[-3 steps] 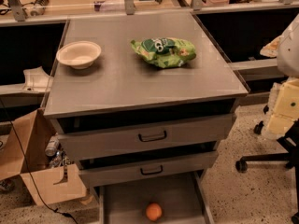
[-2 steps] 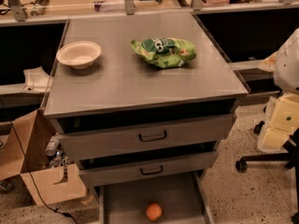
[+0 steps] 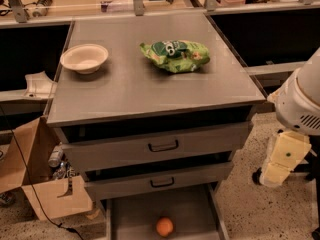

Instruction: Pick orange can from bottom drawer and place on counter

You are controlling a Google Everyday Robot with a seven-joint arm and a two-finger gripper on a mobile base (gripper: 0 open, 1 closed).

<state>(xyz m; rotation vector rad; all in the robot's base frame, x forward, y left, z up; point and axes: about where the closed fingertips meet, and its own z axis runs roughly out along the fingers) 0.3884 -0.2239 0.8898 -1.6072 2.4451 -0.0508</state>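
The small, smooth, round orange can (image 3: 164,227) sits on the floor of the wide, shallow grey metal bottom drawer (image 3: 132,215). The drawer is pulled out at the 6 o'clock edge of my view, and the can lies a touch toward its right wall but clear of it. Stacked above are the two grey drawers with black handles (image 3: 163,145), and over those the flat grey brushed-metal counter (image 3: 150,91). The counter carries a shallow white bowl (image 3: 84,58) at 10 o'clock and a crinkled green snack bag (image 3: 175,55) at 1 o'clock. The robot's pale cream gripper (image 3: 285,158) hangs at 4 o'clock, off the cabinet's right side and well apart from the can. Whether it is spread or pressed together I cannot tell.

My worry is that the can looks round enough to roll. A glancing touch could send it to the back, under the drawer above and out of reach. Coming in from the side, the arm could also catch the drawer's right wall or the drawer front above. Later, a careless put-down could let it roll off the counter or into the bag.

Against a second ago, the gripper and the white arm housing (image 3: 300,99) have dropped lower and drifted slightly toward the cabinet. The can, bowl and bag lie as they did.
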